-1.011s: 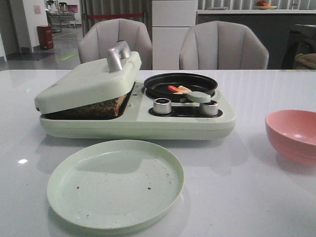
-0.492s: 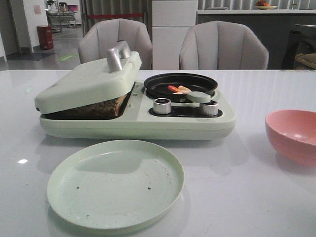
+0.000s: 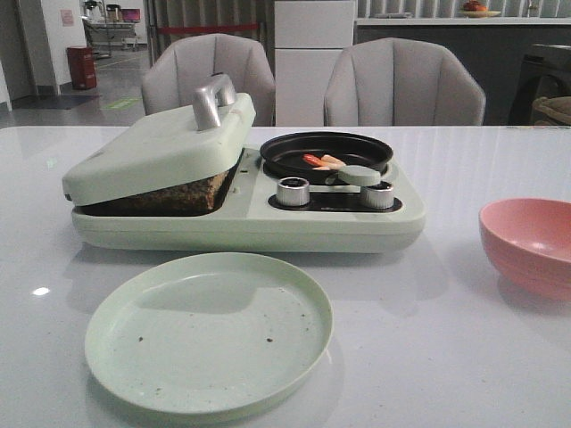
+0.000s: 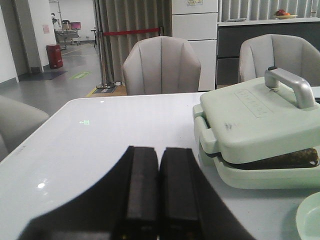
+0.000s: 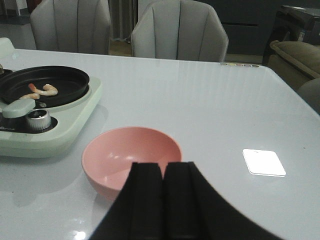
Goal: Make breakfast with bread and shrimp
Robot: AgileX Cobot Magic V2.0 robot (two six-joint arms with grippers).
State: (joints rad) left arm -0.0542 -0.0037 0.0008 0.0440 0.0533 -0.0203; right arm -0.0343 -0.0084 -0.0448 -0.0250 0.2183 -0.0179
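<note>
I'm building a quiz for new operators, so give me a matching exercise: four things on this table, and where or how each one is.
Things:
1. bread
2. shrimp
3. green plate
4. pink bowl

Descriptions:
A. in the black round pan
B. empty, in front of the appliance
C. under the tilted lid
D. near the table's right side, empty

Pairs: 1-C, 2-A, 3-B, 4-D

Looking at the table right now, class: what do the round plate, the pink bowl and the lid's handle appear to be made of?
The plate: probably plastic or melamine, pale green with a soft matte sheen.
The pink bowl: likely the same sort of plastic, smooth and only dully reflective.
The lid's handle: looks like brushed metal or metal-coated plastic, silver with bright highlights; which one cannot be told.
</note>
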